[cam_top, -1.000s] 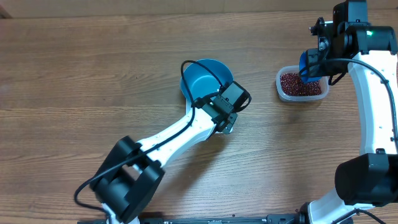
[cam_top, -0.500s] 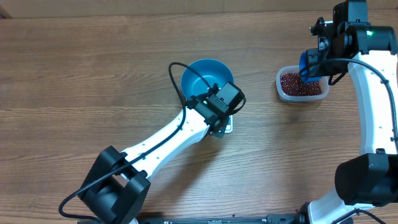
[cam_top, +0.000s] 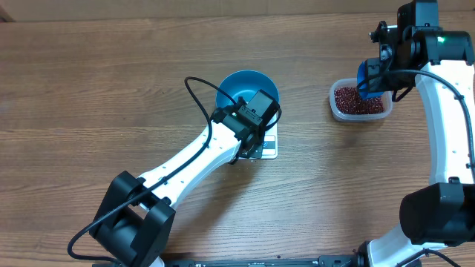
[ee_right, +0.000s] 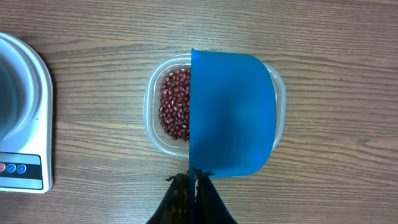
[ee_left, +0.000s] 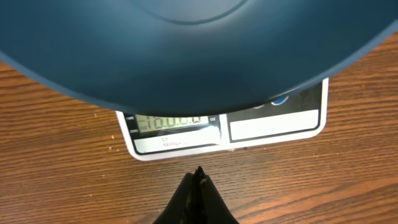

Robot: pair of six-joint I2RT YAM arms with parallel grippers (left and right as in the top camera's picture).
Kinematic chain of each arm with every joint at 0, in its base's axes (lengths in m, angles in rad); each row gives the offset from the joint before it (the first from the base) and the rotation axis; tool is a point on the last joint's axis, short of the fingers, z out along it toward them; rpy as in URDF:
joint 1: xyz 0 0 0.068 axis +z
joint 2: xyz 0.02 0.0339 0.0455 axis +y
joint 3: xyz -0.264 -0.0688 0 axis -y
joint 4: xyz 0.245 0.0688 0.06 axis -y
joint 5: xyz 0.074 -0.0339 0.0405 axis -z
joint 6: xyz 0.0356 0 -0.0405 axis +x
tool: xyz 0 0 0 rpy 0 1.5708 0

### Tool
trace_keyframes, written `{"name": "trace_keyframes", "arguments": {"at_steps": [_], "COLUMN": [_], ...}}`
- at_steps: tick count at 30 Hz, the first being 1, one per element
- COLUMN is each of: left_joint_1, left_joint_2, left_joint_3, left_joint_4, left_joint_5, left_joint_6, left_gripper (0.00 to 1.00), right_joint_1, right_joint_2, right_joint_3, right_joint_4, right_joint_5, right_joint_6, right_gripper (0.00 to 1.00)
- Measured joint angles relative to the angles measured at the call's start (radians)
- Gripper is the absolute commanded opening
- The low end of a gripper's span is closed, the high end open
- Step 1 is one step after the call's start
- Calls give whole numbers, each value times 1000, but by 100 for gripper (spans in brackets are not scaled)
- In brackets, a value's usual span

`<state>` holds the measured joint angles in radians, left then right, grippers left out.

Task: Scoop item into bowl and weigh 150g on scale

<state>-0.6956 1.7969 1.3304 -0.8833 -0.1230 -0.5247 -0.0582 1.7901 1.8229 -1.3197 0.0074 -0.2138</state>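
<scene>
Left arm has swung left over the last second, so my left claw [ee_left: 198, 174] now sits off the panel edge of the small flat white square scale [ee_left: 273, 127]. That grey display strip is still covered from overhead. Right arm hasn't budged.

Left claw: pinched fully together, nothing in it, tips just short of the scale, over the brown wooden table [cam_top: 111, 89]. Display digits are lit but partly hidden by the bowl.

Round deep bright blue bowl [cam_top: 243, 83] sits on the scale and overhangs it. No beans in the part I can see; the rest is hidden under my wrist.

Right claw [ee_right: 191, 177]: clamped on the handle end of the small blue plastic scoop [ee_right: 233, 112], which hangs over the clear rounded-rectangular plastic tub [ee_right: 154, 134]. The small dark red-brown beans [ee_right: 176, 109] that I can see all lie in that tub, well apart from the bowl. Scoop covers most of the tub, and I can't tell if it is loaded.

Handling, my guess:
- **Beans:** hard, light and loose. They roll and spill off a tilted scoop, so no pinching them. Scoop goes in low and comes out level.
- **Scoop:** stiff thin plastic. The handle is the right hold, and I already have it.
- **Bowl:** looks smooth and light, so easy to nudge off the scale. If it needs moving, the rim is the place to grip.
</scene>
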Motion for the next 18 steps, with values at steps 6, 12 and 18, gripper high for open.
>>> {"name": "trace_keyframes", "arguments": {"at_steps": [6, 12, 18], "left_joint_1": [3, 30, 69], "left_joint_2": [0, 0, -2], "left_joint_3": [33, 208, 247], "left_joint_4": [-9, 32, 140], "left_joint_5": [7, 7, -18], "left_joint_6": [68, 117, 136], "left_gripper": [4, 4, 4], "right_joint_1": [0, 0, 0], "right_joint_2": [0, 0, 0], "right_joint_3": [0, 0, 0], "right_joint_4": [0, 0, 0], "right_joint_5": [0, 0, 0], "right_joint_6": [0, 0, 0], "right_gripper": [4, 4, 4]}}
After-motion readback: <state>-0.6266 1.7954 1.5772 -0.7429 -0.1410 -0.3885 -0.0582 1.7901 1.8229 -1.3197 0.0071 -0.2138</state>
